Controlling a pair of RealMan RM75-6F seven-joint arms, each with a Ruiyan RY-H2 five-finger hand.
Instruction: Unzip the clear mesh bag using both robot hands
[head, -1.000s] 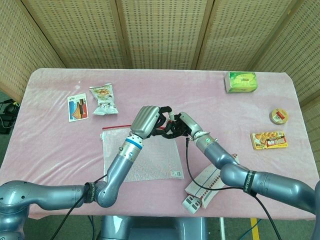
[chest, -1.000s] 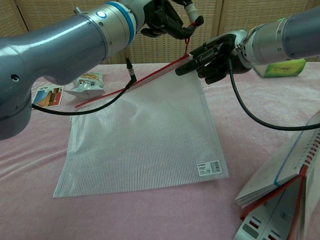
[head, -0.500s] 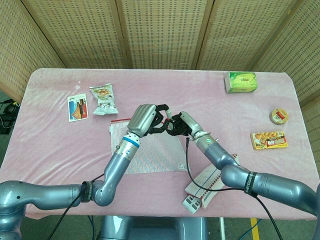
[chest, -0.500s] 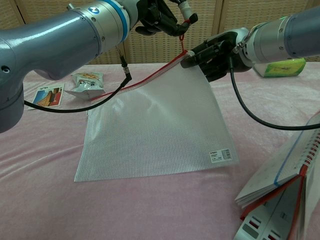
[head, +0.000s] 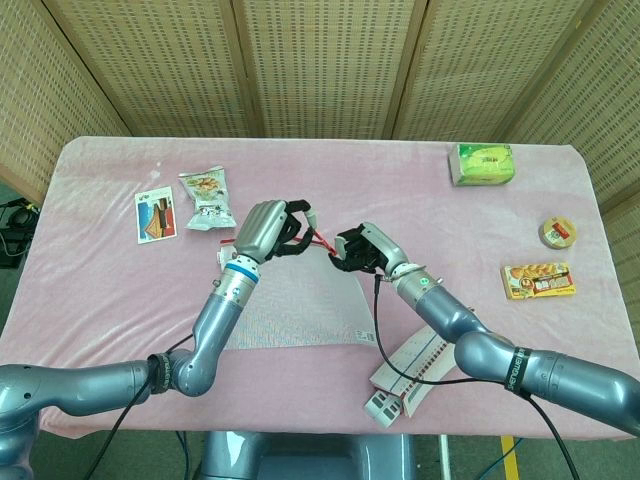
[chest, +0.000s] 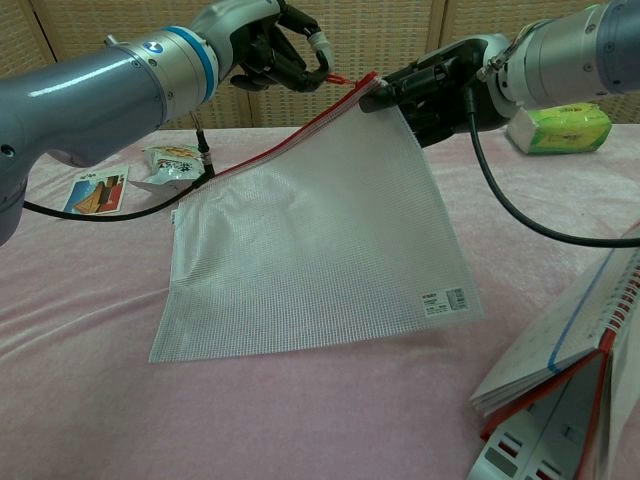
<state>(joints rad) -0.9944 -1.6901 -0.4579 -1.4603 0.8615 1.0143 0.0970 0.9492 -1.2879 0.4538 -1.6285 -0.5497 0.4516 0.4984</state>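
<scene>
My right hand (chest: 432, 92) grips the top corner of the clear mesh bag with the red zipper strip (chest: 310, 240), holding that corner lifted above the pink-covered table (head: 400, 190) while the bag's lower edge rests on the cloth. My left hand (chest: 270, 55) has its fingers closed around the small red zipper pull (chest: 338, 76), which sits just beside the corner my right hand holds. The red zipper edge slopes down from that raised corner toward the left. Behind the bag lie a crinkled snack packet (head: 207, 197) and a flat picture card (head: 154, 215); a green box (head: 484, 164) sits at the far right, and a spiral-bound notebook (chest: 560, 390) lies near my right arm.
</scene>
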